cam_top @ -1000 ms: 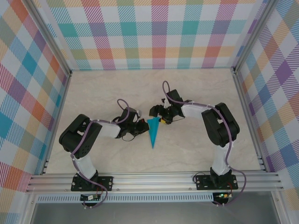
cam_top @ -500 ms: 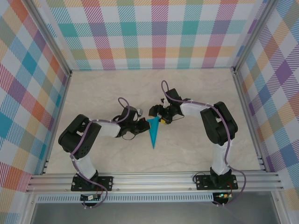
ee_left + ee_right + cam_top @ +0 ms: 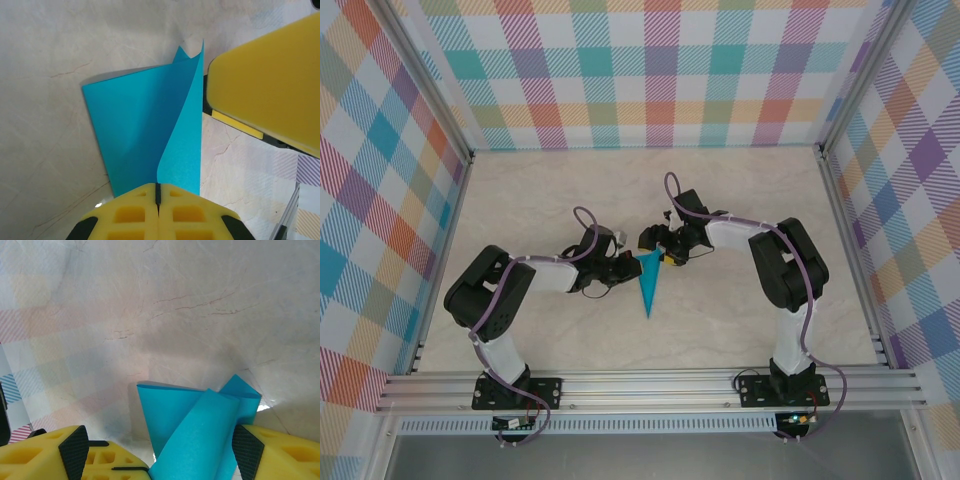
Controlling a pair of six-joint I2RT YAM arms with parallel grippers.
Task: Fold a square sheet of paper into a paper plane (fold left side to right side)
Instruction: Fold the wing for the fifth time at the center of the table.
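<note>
While the paper plane (image 3: 648, 284) lies mid-table as a slim dart, its long axis running far to near with the tip toward the arm bases, the fold probably turns on 1 flap that stands curled up directly ahead of the left gripper (image 3: 157, 196). Those fingers are pressed together against the paper's edge; whether a layer is pinched I cannot tell. The right gripper (image 3: 161, 450) has its fingers apart, straddling the wide far end. Count: 1 sheet, 2 grippers, both at the paper.
</note>
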